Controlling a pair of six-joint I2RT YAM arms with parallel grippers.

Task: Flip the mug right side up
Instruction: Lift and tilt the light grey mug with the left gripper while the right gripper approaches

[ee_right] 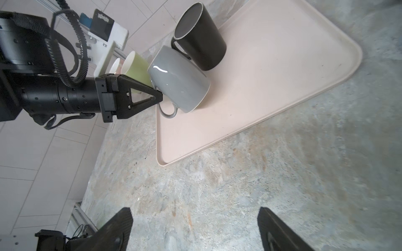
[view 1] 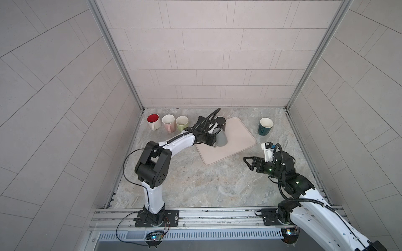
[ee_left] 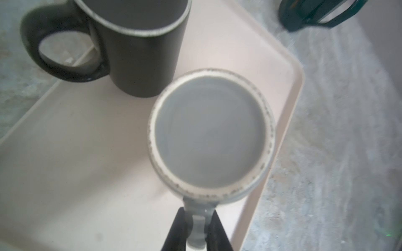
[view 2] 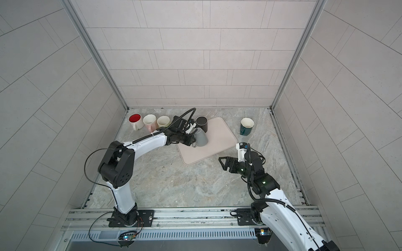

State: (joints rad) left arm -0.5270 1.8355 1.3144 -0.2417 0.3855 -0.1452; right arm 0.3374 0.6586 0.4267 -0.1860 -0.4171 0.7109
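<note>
The left gripper (ee_left: pixel 198 214) is pressed together on the handle (ee_right: pixel 168 113) of a grey mug (ee_right: pixel 178 84), one dark finger on each side of the loop. The handle is likely chosen because it gives a narrow, firm grip and a lever for rolling the mug over. The mug is mouth down on a pale pink tray (view 1: pixel 239 137), with its flat base facing up toward the wrist camera. It leans: the handle side is raised while the far edge of its rim appears to rest on the tray, which suggests the turn is only starting. Just beside it on the tray stands a black mug (view 1: pixel 220 122), upright and close enough to be bumped as the grey one swings. The right gripper (view 1: pixel 248 162) hangs over the stone table (view 1: pixel 206 184) near the tray's corner, fingers spread and holding nothing, clear of the work. Three upright mugs (view 1: pixel 168 122) line the back left edge, and a dark teal mug (view 1: pixel 265 127) stands alone at the back right.
</note>
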